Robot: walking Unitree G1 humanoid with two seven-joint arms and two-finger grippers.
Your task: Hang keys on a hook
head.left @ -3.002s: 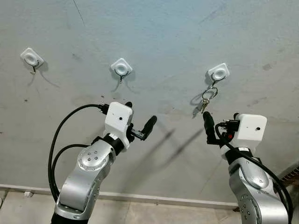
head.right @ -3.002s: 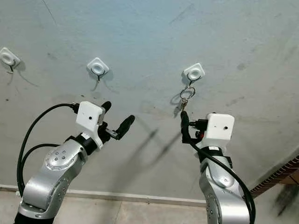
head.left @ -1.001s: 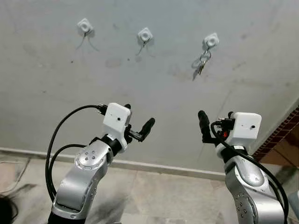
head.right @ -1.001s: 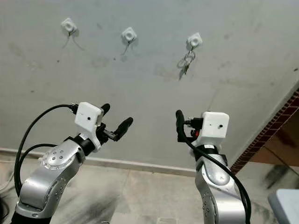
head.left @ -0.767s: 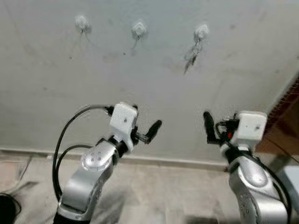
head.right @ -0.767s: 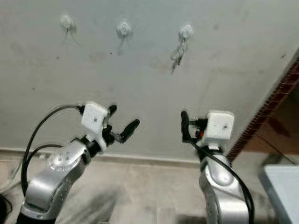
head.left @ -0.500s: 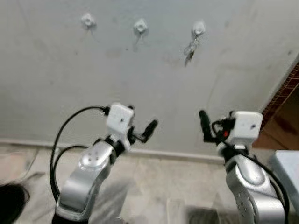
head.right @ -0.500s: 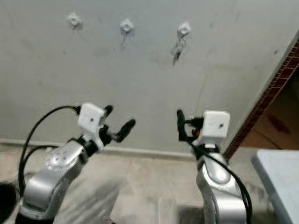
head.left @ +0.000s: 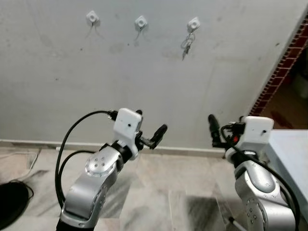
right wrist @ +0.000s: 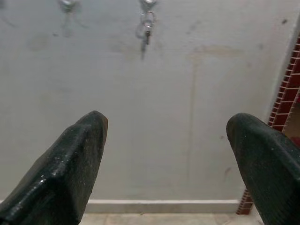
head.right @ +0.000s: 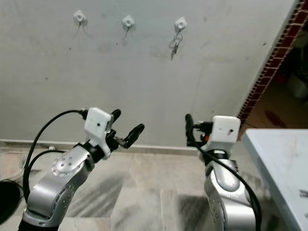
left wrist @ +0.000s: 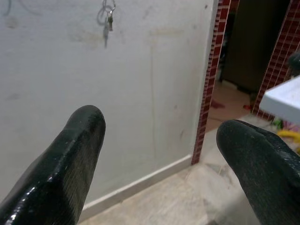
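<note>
High on the grey wall (head.left: pixel 144 72), keys (head.left: pixel 186 45) hang from the rightmost hook (head.left: pixel 193 23) of three, well apart from both grippers. Left gripper (head.left: pixel 150 129) and right gripper (right wrist: pixel 164 154) each hold fingers (left wrist: pixel 70 154) spread wide, empty, touching nothing. Left wrist view adds a red brick edge (left wrist: pixel 208 84); right eye view a pale worktop (head.right: pixel 284 159) corner.

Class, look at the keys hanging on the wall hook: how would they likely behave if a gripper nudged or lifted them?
The keys dangle from a ring on the rightmost hook, so a nudge would probably swing them. They look small and metal, so likely light but slippery. Loose on the ring, they would probably flop about when lifted.
</note>
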